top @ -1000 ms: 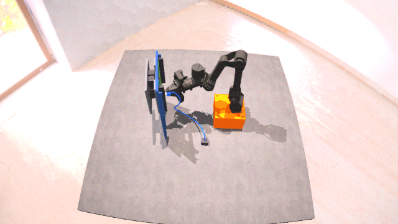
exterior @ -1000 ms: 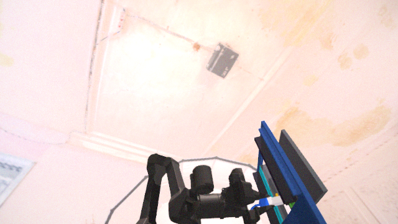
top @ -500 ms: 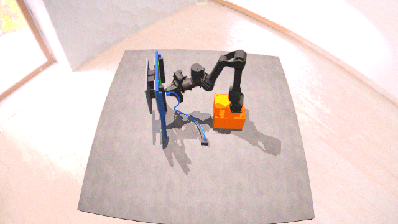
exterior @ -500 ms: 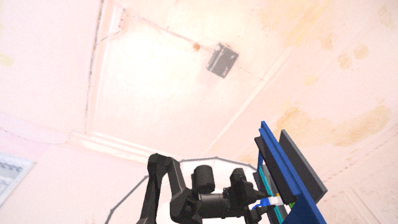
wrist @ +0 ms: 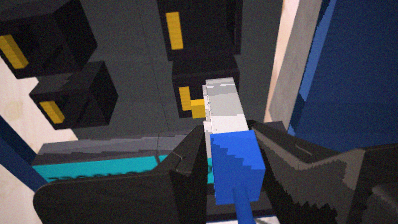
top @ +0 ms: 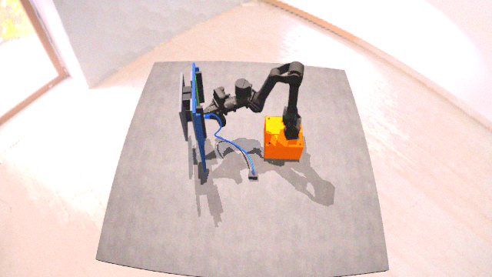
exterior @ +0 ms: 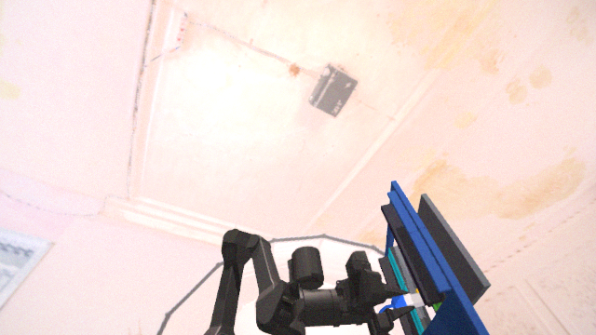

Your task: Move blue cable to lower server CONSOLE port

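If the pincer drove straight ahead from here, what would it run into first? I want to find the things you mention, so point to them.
Probably the dark port block (wrist: 207, 70) just ahead, met first by the white end of the plug (wrist: 225, 107) in the pincer (exterior: 408, 301) (wrist: 224, 130). Depth is unclear in the wrist view.
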